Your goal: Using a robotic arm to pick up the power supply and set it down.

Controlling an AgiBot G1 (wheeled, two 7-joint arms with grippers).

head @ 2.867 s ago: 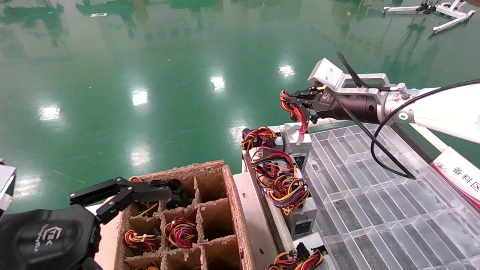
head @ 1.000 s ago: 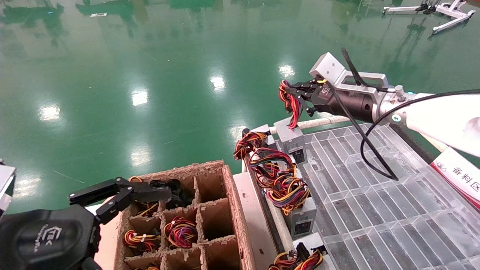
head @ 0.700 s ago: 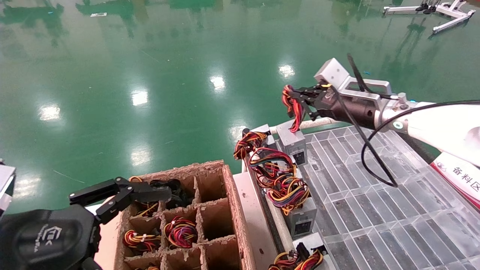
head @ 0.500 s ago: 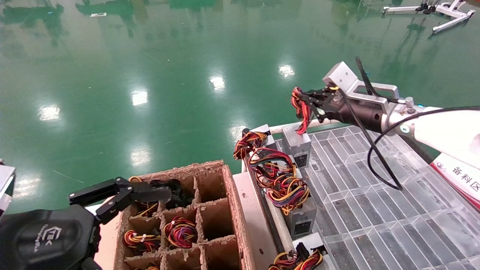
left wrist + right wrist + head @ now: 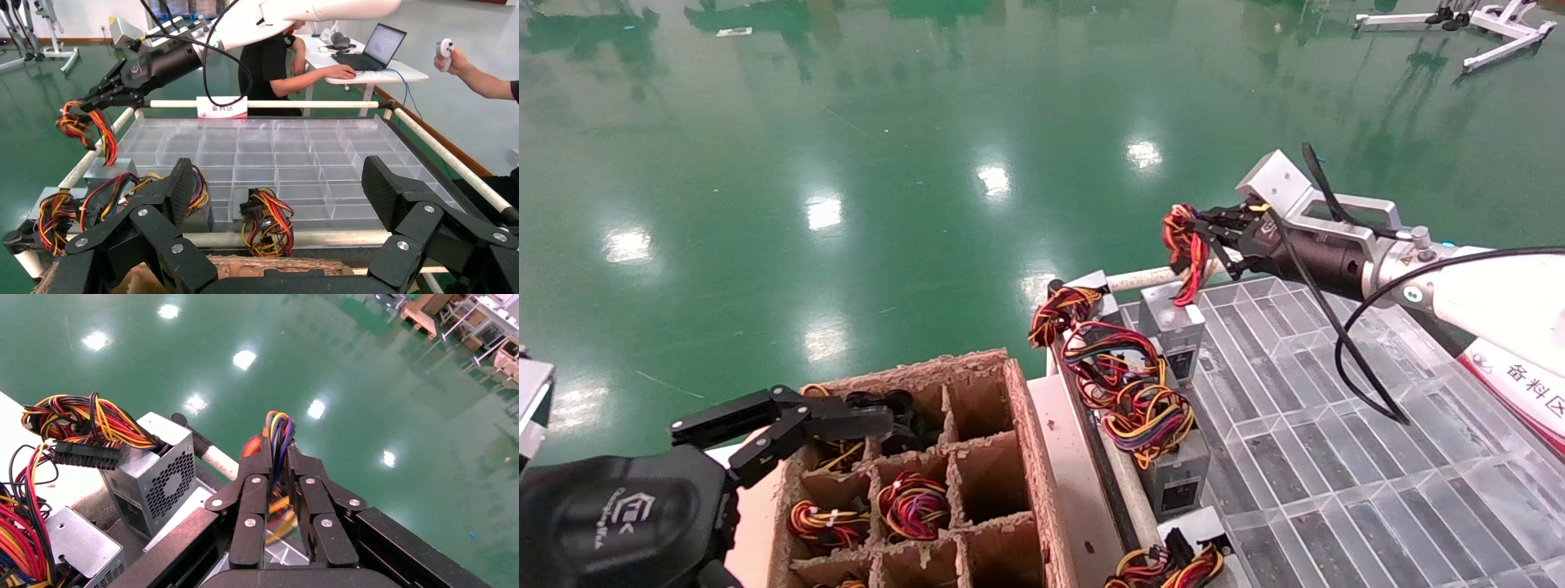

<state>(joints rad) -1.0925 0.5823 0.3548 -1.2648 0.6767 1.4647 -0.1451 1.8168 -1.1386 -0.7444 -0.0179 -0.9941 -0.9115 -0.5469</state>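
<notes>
Head view, right of centre: right gripper (image 5: 1204,238) pinching wire bundle (image 5: 1182,245), power supply (image 5: 1173,322) resting on clear tray (image 5: 1336,457); next, releasing. Lower left: left gripper (image 5: 764,425) idling wide.

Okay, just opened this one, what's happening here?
The right gripper is pinched shut on the red wire bundle of a power supply, whose silver box sits at the far corner of the clear gridded tray. The left gripper hangs open over the cardboard divider box, idle.
</notes>
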